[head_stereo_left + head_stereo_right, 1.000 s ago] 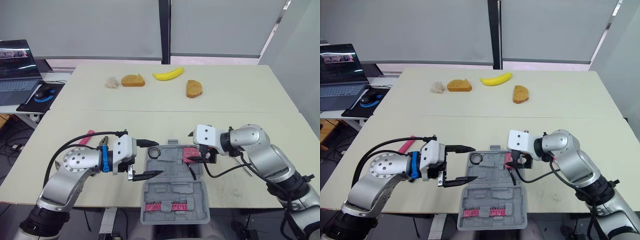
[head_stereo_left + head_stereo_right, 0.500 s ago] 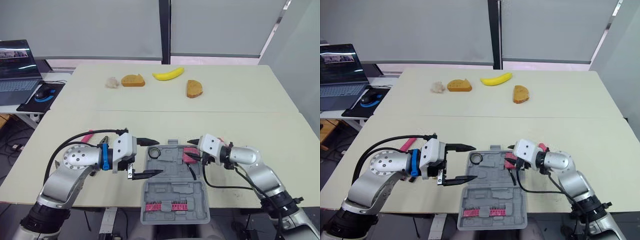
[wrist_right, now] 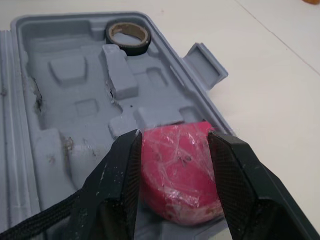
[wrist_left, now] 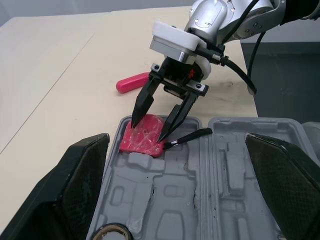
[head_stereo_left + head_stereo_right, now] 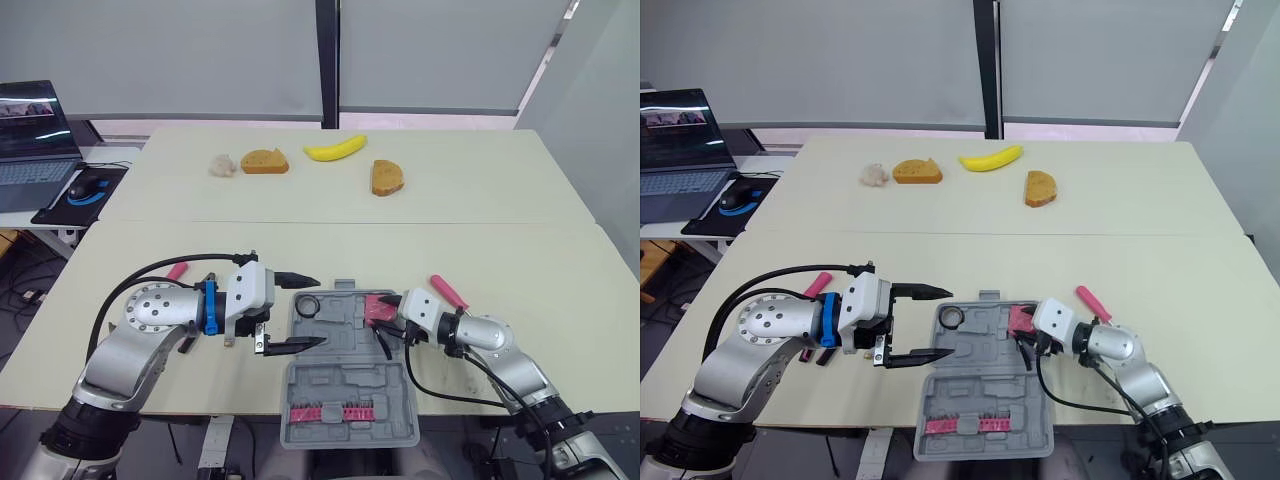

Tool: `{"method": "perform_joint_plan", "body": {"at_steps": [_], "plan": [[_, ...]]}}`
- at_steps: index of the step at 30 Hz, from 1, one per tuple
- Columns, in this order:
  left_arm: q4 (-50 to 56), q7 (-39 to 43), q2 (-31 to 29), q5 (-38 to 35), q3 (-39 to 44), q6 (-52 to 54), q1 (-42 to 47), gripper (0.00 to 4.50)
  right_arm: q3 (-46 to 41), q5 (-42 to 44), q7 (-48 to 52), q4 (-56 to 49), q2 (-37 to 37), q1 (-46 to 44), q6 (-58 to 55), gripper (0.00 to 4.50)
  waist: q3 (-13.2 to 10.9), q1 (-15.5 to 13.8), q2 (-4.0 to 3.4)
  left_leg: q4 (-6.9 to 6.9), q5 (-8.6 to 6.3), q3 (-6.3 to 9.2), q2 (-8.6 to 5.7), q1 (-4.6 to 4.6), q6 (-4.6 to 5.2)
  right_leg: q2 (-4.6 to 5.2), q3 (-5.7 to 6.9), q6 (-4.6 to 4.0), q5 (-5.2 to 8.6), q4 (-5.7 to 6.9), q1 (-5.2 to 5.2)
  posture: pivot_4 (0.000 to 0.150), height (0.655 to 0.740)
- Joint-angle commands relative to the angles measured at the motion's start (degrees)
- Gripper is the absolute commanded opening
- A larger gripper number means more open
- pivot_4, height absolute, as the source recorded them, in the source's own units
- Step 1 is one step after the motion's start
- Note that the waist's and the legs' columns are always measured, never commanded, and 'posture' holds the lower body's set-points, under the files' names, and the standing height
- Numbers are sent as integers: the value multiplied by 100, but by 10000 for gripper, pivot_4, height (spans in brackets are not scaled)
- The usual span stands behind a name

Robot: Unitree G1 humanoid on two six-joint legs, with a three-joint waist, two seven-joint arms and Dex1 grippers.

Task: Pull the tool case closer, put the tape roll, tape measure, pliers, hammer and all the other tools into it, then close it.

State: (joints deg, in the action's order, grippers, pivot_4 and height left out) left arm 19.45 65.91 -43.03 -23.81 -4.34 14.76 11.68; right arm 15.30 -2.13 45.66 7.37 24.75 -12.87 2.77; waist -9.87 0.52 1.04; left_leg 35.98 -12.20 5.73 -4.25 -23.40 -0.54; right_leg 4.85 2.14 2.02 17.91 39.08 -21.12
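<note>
right gripper (image 4: 147, 132) seems clamped on tape measure (image 3: 177, 160), low in far right corner of case (image 5: 340, 375) | left gripper (image 5: 320, 312) spread wide beside case | it's hard, chunky, glossy wrap so kinda slippery, grab the flat sides

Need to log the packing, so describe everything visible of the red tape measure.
The tape measure is a rounded red lump, glossy as if film-wrapped, a black strap trailing from it. It lies in a corner of the open grey case, the right gripper's jaws closed on its sides.
</note>
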Motion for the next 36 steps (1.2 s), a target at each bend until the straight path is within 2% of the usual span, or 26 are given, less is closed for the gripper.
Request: {"method": "perform_joint_plan", "body": {"at_steps": [1,5,9,19,25,30,33,36], "plan": [[-14,59,-81,-20,117,-84,26,45000,-67,28,-101,323,-75,-77,167,21793,0,0,0,0,0,1,0,3,0,-1,0,0,0,0,2,1500,7400],[-65,93,-76,-2,114,-153,-6,45000,-60,50,-54,816,-145,-169,317,21793,1,-1,0,0,0,1,0,12,0,-1,0,1,0,1,12,1500,7400],[-103,130,-70,19,120,-211,-44,45000,-71,197,49,1100,-238,-212,305,21793,1,-5,0,-5,-2,2,0,59,2,-1,2,1,1,-10,66,1500,7400],[-168,163,-141,32,155,-377,-180,45000,-104,312,153,1912,-389,-299,230,21793,13,-3,4,-5,-2,3,3,68,2,-2,0,0,1,-9,73,1500,7400],[-214,172,-156,39,171,-415,-202,45000,-147,431,230,1908,-441,-272,-125,21793,22,-5,8,-6,-2,6,4,80,2,-2,0,0,1,-10,81,1500,7400],[-314,-20,-83,-136,376,-222,-196,45000,-397,729,237,1085,-410,-353,-149,21793,20,-8,6,-8,-3,7,3,85,1,-2,0,0,1,-12,79,1500,7400],[-501,-154,-138,-293,659,44,-210,45000,-613,1106,387,130,-251,-381,-512,27979,12,-7,-2,-8,-2,8,2,56,1,-1,0,1,1,-9,58,1500,7400],[-719,-64,-424,-647,1212,508,-299,45000,-925,1550,795,-800,339,-324,-1033,34724,5,-4,-8,-8,-3,5,0,40,1,0,-5,1,1,-7,38,1500,7400]]}}
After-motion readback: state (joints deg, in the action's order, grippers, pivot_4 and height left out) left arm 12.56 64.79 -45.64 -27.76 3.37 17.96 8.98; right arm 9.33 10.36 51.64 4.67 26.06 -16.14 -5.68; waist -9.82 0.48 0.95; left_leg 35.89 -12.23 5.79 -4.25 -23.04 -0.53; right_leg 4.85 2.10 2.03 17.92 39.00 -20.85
